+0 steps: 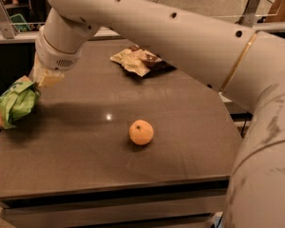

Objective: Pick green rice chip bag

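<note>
The gripper [39, 81] is at the 9 o'clock edge of the table [190, 141], closed on the top corner of the green bag [13, 104], which hangs tilted toward its 8 o'clock. An orange [141, 132] lies near centre and a tan bag [133, 61] at 12 o'clock.

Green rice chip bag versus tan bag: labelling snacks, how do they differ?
The green rice chip bag is green and hangs from the gripper over the left edge of the table; the tan bag is yellowish with brown print and lies flat at the back. Both are crumpled.
</note>
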Controlling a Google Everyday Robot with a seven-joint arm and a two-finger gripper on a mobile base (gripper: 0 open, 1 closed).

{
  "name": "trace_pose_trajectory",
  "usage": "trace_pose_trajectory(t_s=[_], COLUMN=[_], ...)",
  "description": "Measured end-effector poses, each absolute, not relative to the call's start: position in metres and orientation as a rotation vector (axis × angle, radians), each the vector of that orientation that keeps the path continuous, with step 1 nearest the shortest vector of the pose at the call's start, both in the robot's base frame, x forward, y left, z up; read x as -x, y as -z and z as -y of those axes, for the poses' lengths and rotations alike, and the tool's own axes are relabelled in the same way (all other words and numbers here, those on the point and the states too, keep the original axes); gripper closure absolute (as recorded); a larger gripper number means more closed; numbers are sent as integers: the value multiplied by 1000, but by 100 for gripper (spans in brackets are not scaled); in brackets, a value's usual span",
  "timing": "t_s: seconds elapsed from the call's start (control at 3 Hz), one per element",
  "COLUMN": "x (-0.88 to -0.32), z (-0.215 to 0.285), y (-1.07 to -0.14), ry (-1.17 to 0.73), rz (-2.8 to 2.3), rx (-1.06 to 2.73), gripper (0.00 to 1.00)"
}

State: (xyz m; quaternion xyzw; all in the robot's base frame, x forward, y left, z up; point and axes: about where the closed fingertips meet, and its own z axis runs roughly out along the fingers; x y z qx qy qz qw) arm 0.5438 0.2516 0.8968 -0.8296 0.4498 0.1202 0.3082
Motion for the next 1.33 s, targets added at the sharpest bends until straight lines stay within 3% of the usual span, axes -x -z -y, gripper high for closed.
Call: trace_pose_trajectory(t_s=[0.67,1.0,1.33], x=[-590,-621,-621], z=[-211,-160,-160], y=[-941,-994,-994], ry=[-169,-80,-80], rz=[-1206,-1201,-1201], rx=[2151,2099,2099], gripper=[100,100,100])
